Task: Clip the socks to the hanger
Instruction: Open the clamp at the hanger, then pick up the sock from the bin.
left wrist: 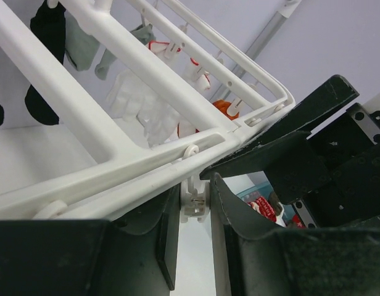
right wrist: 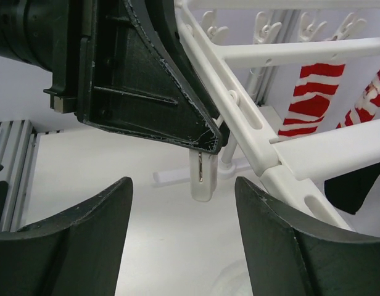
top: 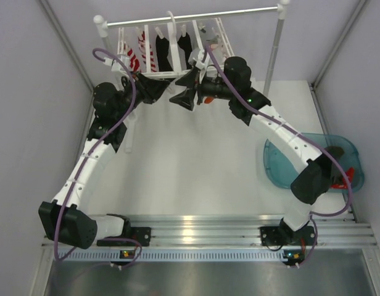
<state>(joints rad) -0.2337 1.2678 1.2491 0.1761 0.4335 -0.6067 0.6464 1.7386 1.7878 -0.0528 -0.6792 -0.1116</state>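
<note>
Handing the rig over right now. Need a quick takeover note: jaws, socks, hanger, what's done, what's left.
Left gripper: jaws set narrowly around a hanging clip at the near edge of the hanger. They are squeezing it. No sock in them.
Right gripper: jaws open and empty, facing that same clip.
Done: several socks are clipped on, including a striped sock and a black sock.
Left: the blue bin on the right holds more, at least a dark sock. Probably fetch one next and clip it.

Striped & blk socks (top: 133,54) clipped under wht hanger (right wrist: 251,132).
</note>
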